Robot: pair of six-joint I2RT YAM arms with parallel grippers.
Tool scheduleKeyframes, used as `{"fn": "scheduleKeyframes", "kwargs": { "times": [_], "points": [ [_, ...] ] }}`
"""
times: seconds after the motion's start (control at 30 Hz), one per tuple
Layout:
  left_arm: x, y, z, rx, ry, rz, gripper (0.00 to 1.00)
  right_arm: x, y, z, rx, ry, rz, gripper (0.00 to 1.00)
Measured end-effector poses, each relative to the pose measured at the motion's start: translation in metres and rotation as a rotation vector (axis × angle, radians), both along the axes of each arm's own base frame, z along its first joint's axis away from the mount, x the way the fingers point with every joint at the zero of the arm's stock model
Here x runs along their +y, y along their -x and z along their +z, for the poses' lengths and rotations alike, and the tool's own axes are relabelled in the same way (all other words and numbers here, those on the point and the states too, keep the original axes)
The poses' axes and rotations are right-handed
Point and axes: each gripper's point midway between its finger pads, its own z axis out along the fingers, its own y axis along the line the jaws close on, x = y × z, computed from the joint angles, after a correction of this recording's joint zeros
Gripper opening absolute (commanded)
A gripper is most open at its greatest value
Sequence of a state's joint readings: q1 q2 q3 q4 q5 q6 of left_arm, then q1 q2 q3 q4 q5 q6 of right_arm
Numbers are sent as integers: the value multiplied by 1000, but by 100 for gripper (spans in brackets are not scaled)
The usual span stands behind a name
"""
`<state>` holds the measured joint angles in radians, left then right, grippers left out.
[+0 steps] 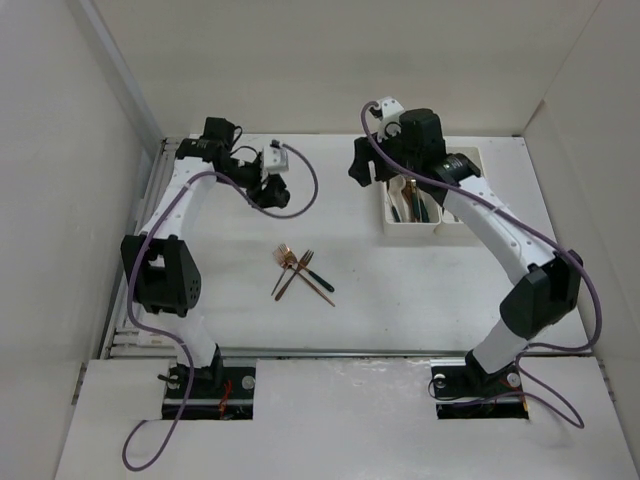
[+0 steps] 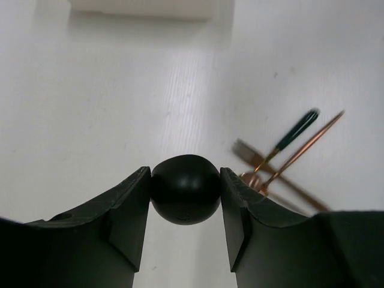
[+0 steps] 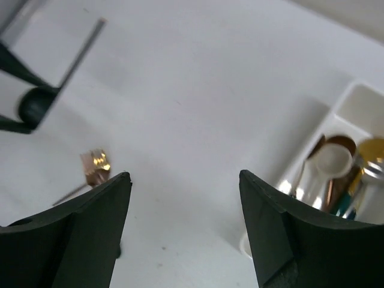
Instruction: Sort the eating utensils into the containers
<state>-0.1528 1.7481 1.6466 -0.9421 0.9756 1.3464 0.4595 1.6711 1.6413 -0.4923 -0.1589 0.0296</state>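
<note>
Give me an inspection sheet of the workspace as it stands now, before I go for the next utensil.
Surface: white table, no spills seen.
Job's things: a few copper and gold forks crossed in a loose pile, one with a dark green handle; bins hold silver, gold and copper utensils, with the second bin mostly hidden by the right arm.
Clutter: nothing seen.
Grippers: left gripper shut on a round black object, identity unclear; right gripper open and empty, beside the bins.
Cables: purple cables run along both arms in loose loops, off the pile.
Surroundings: plain white walls on three sides.
</note>
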Motion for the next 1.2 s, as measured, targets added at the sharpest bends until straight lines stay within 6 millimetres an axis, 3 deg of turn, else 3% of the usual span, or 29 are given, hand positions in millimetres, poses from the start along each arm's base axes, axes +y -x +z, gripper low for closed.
{"fn": "scheduleKeyframes", "kwargs": {
  "times": [0.07,0.17,0.3,0.47,0.57,0.8,0.93,1.07,1.2],
  "points": [
    [-7,-12,15,101,105,77,0,23,10,28,-82,-72,76,78],
    [-16,-21,32,235,228,196,0,45,16,42,-136,-114,133,78],
    [-18,-27,54,302,357,394,0,75,34,30,-121,-157,206,78],
    [-17,-48,118,313,545,585,0,88,45,11,-50,-222,234,78],
    [-15,-57,143,374,652,684,0,94,44,18,-55,-279,235,78],
    [-18,-64,175,617,866,794,0,110,42,40,-95,-427,231,78],
    [-20,-64,181,718,933,807,0,122,39,54,-117,-510,220,78],
    [-21,-63,184,777,959,818,0,136,26,49,-104,-560,201,78],
    [-22,-62,188,802,979,818,0,155,6,31,-77,-569,184,77]
  ]
}}
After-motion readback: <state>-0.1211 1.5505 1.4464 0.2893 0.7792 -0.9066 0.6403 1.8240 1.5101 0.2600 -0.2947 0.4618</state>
